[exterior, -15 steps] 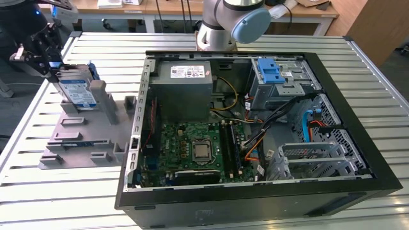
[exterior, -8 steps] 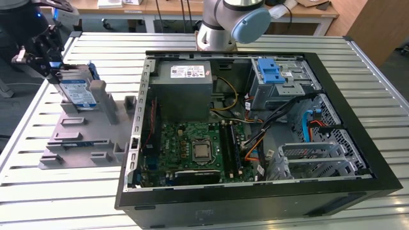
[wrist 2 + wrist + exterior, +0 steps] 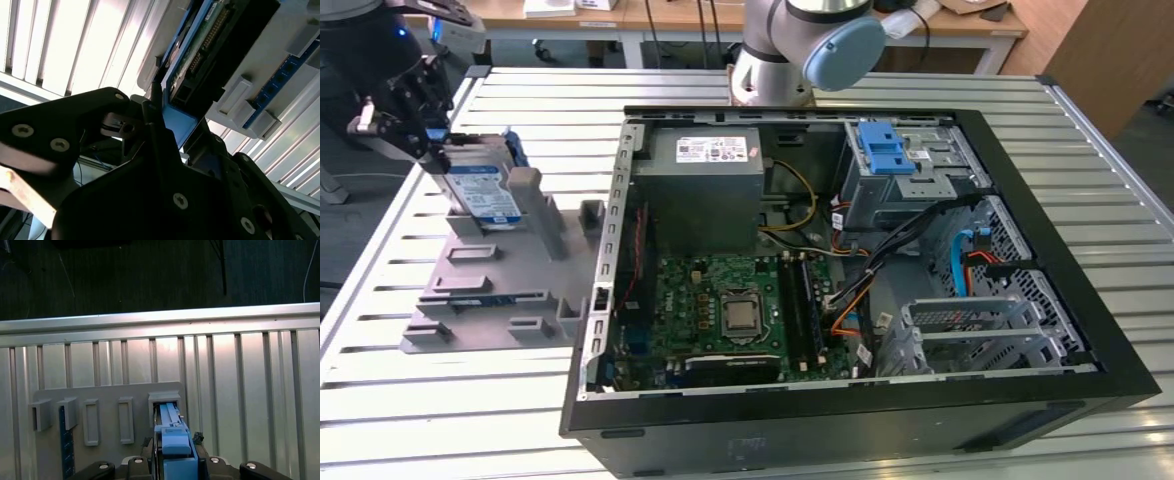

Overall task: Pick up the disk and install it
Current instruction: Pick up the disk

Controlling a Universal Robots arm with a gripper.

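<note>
Jaws of my gripper (image 3: 438,150) are clamped on the blue frame at the top edge of the disk (image 3: 480,195), one finger on each side, as both wrist views show. The disk stands upright at the end slot of the grey holder (image 3: 494,270) on the slatted table (image 3: 454,440). I cannot tell whether its lower edge is seated in the slot. The holder sits beside the open computer case (image 3: 1067,300), on the exterior view's left, and the disk is well apart from the blue drive bay (image 3: 883,150) inside the case.
</note>
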